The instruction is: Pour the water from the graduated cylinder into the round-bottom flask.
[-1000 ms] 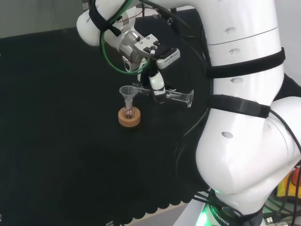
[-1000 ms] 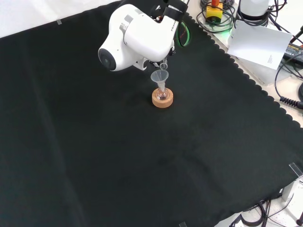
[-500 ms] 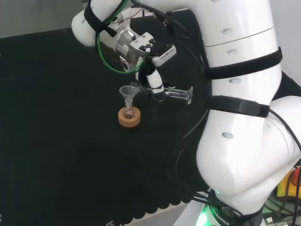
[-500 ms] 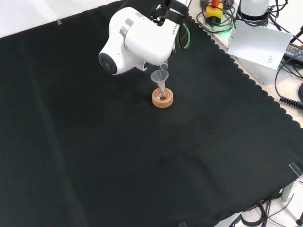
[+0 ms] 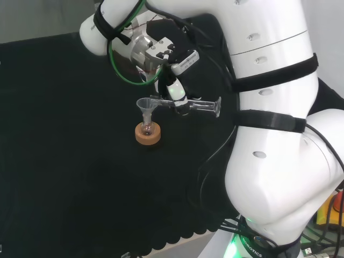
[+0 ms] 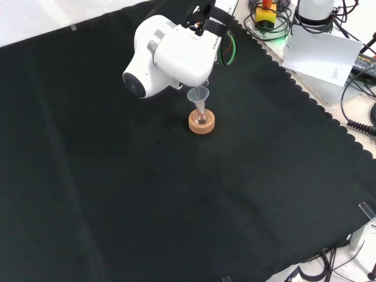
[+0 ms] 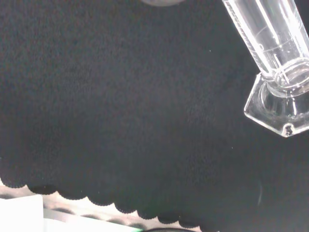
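Hand: the hand [image 5: 176, 97] is curled round the graduated cylinder [image 5: 196, 106], held near level.
Cylinder: mouth over the funnel [image 5: 145, 106] in the round-bottom flask [image 5: 146, 128].
Handling: probably light, slick, breakable glass (grip mid-barrel).

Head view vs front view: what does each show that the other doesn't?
Head view alone: the robot hand curled round the graduated cylinder, which lies about level, mouth at the funnel, base to the view's right. Front view alone: papers and cables beyond the cloth's scalloped edge. Both: funnel in the round-bottom flask on its cork ring.
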`<state>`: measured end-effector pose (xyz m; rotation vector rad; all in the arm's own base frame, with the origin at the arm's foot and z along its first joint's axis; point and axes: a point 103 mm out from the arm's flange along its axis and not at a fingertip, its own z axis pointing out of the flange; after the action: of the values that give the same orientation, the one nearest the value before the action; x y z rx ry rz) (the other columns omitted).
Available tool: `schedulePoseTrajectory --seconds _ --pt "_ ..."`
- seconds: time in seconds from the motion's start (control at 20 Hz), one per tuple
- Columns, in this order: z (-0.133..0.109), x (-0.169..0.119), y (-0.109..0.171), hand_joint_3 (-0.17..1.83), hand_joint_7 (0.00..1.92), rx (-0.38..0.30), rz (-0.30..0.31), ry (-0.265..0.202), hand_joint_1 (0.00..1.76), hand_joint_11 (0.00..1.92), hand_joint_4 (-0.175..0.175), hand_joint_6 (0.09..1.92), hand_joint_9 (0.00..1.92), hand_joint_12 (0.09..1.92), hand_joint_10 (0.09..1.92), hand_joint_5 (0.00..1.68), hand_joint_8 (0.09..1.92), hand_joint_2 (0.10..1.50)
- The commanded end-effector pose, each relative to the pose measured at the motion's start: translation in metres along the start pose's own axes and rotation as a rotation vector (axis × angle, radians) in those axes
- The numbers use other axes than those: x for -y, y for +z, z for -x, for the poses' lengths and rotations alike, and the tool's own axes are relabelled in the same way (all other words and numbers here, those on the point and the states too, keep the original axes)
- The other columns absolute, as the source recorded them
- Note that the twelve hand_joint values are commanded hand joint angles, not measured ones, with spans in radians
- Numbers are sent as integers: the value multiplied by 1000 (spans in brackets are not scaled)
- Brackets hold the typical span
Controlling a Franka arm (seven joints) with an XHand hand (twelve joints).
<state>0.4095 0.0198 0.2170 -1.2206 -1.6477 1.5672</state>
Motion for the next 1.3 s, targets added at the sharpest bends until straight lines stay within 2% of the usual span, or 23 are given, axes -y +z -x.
schedulePoseTrajectory --seconds 0.05,0.65,1.3 --pt "1 1 0 -1 937 -2 -23 24 1245 1182 -175 1102 1398 833 95 898 1101 1148" --pt "5 5 -4 -1 944 -3 -52 52 1247 1186 -175 1093 1405 826 93 905 1090 1144" --pt "5 7 -6 -1 949 -1 -72 61 1248 1190 -175 1086 1410 821 89 910 1083 1142"
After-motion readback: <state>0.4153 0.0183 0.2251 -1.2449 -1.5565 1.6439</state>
